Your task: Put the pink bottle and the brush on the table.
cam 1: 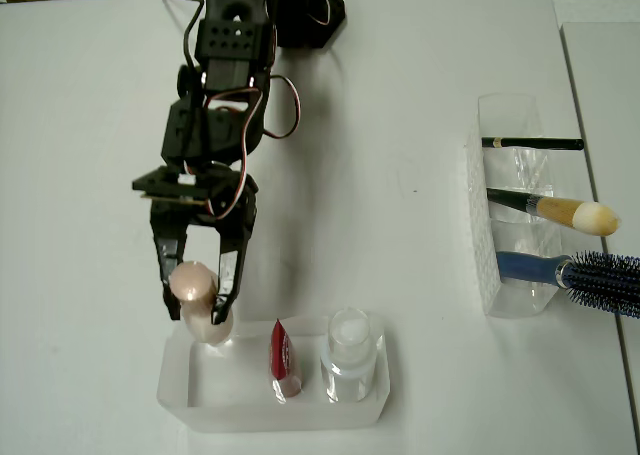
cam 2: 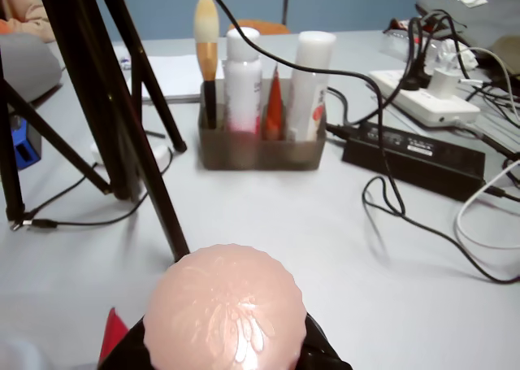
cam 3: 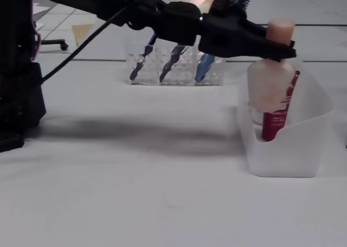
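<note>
— Where is the pink bottle [cam 1: 203, 303]?

— At the left end of the clear tray [cam 1: 190, 400] in the overhead view, upright, with the gripper [cam 1: 200, 283] clenched on its cap. In the fixed view its body looks raised – the base hangs partway up the tray's wall rather than sitting on the bottom, though I can't be sure it is free of the floor. In the wrist view the round pink cap top [cam 2: 226, 309] sits close under the camera.

— So it isn't on the table [cam 1: 420, 225] yet?

— No. I'd judge the first half as under way: grasped, perhaps lifted, not yet carried over the rim or set down.

— And the brush [cam 1: 556, 211]?

— Untouched, it seems. It lies in the middle slot of the clear organiser [cam 1: 510, 275] on the right, between the thin black stick [cam 1: 533, 143] and the blue hairbrush [cam 1: 590, 275], bristles pointing outward.

— Anything else in the tray?

— The red tube [cam 1: 282, 355] and the white-capped bottle [cam 1: 350, 347], just beside the pink one.

— So what's left?

— Both placements, as far as I can tell.
</note>
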You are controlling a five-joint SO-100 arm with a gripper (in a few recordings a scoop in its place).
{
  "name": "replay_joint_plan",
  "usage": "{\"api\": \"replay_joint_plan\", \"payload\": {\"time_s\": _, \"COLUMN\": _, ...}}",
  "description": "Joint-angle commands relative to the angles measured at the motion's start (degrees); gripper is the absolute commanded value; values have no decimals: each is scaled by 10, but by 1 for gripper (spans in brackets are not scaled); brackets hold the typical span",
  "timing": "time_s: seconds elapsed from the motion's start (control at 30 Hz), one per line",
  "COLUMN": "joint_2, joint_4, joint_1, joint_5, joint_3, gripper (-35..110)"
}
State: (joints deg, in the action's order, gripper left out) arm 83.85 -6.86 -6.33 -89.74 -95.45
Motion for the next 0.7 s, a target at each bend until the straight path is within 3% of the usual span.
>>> {"api": "replay_joint_plan", "payload": {"time_s": 0.0, "joint_2": 91, "joint_4": 3, "joint_1": -4, "joint_5": -11, "joint_3": -32, "gripper": 0}}
{"api": "replay_joint_plan", "payload": {"time_s": 0.67, "joint_2": 369, "joint_4": 5, "joint_1": -54, "joint_5": -68, "joint_3": -349, "gripper": 0}}
